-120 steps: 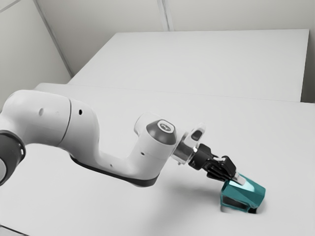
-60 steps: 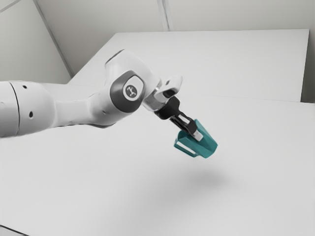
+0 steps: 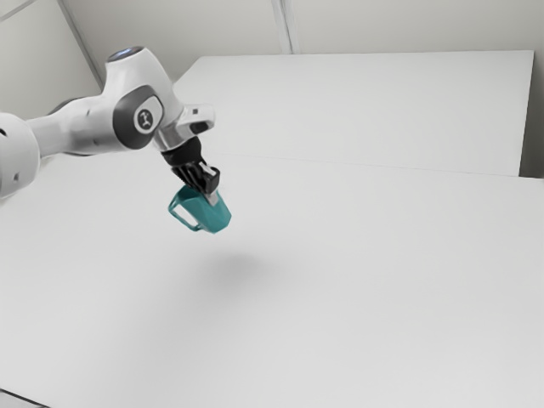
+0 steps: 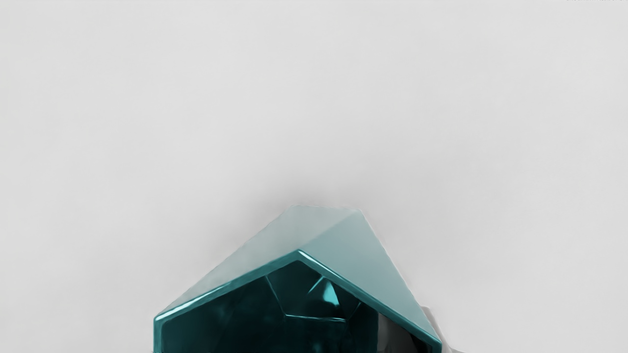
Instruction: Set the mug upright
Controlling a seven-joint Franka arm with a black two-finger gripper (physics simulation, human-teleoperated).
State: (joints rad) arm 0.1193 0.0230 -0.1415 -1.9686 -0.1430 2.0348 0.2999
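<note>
My gripper (image 3: 206, 195) is in the upper left part of the exterior view, shut on the wall of the teal mug (image 3: 215, 218). The faceted mug hangs above the table, tilted, with its handle toward the exterior view's left. Seen from the wrist, the open mouth of the mug (image 4: 363, 260) faces the camera, and its narrower base points away. At the picture's bottom edge the gripper (image 4: 417, 340) has a dark finger showing inside the mouth and a pale bit of the other outside the wall.
Beneath the mug lies the white table (image 3: 340, 289), with a soft shadow on it. A second large pale surface (image 3: 365, 106) stands behind, toward the back walls.
The hand has risen and moved toward the exterior view's left with the mug. The mug has left the table and tipped to a steeper angle than when it lay there.
</note>
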